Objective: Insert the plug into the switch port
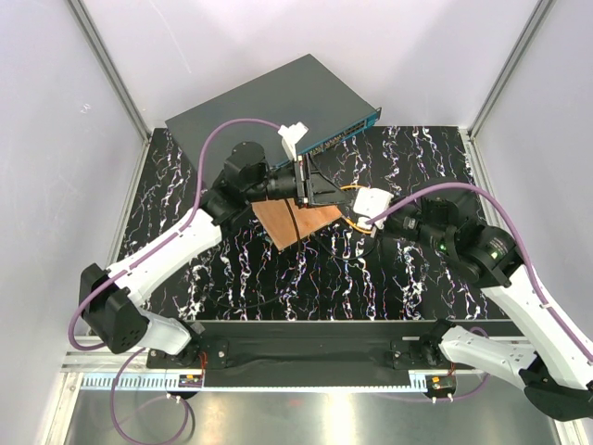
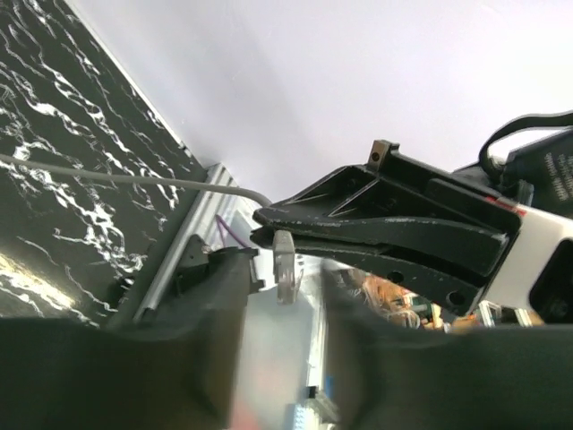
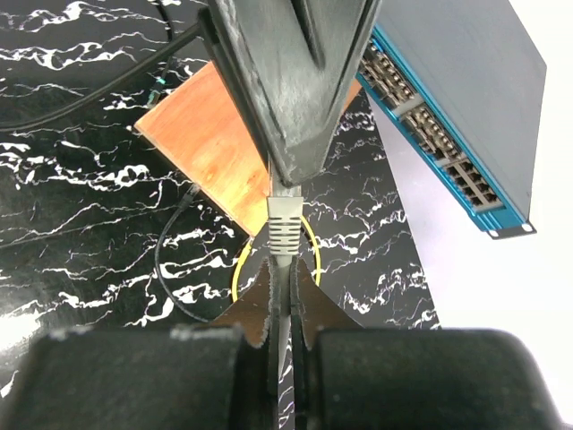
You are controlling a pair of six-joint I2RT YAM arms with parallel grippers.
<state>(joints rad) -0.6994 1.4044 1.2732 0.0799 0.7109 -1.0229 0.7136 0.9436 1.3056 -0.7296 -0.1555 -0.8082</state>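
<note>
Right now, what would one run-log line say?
right gripper: shut on grey cable | clear plastic plug: at left gripper | flat dark blue-grey metal switch: plug not inserted

Switch [image 3: 474,81] port face: a bare bench [image 3: 376,228] strip is lying open alongside it. Left tool [image 3: 288,179] is hanging before the ports; wooden board [image 3: 210,143] and yellow cable [image 3: 315,244] are crowding the bench beneath.

The switch [image 1: 269,102] lies at the back of the surface [image 1: 371,269]; the board [image 1: 283,225] lies just before it, near the middle.
</note>
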